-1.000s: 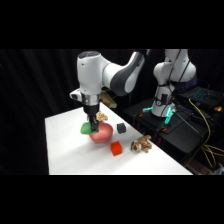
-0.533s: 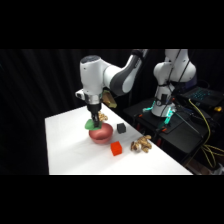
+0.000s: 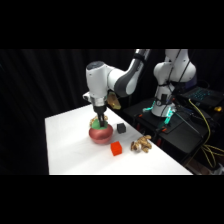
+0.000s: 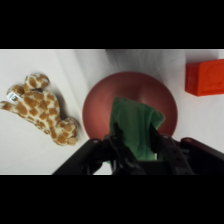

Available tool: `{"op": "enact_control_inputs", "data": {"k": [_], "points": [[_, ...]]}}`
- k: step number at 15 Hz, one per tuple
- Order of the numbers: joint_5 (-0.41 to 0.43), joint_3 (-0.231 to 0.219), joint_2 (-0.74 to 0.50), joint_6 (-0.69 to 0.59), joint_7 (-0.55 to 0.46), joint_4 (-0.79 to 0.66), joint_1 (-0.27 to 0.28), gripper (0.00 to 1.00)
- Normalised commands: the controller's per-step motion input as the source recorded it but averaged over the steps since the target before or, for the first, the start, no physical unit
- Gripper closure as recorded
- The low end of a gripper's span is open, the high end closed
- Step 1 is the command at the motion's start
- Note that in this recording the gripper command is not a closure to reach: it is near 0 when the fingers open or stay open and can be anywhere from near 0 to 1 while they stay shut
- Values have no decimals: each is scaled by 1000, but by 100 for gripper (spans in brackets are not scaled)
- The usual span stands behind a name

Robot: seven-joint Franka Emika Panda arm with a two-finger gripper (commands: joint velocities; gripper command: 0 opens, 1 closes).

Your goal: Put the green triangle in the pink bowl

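Nearly done, I judged: in the wrist view, going left to right, a spotted giraffe toy (image 4: 40, 107) lay at the left, then the pink bowl (image 4: 131, 107) sat at the centre with the green triangle (image 4: 135, 127) hanging over its hollow, and a red cube (image 4: 205, 77) lay at the upper right. My gripper (image 4: 136, 145) was closed on the triangle, fingers pressed against its two sides at the bottom centre. What remained, I reckoned, was only to let go so it dropped into the bowl.

A white table (image 3: 75, 145) stands before black drapes (image 3: 40, 85), with yellow cables (image 3: 207, 125) at right.
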Motion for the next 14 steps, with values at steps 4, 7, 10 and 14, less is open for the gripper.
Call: {"op": "enact_control_inputs", "data": {"k": [4, 7, 10, 14], "points": [[-3, 24, -133, -83, 75, -13, -23, 0], [-1, 20, -129, -71, 69, -18, -25, 0], [1, 21, -119, -67, 63, -14, -25, 0], [6, 23, -90, -84, 62, 23, -22, 0]]}}
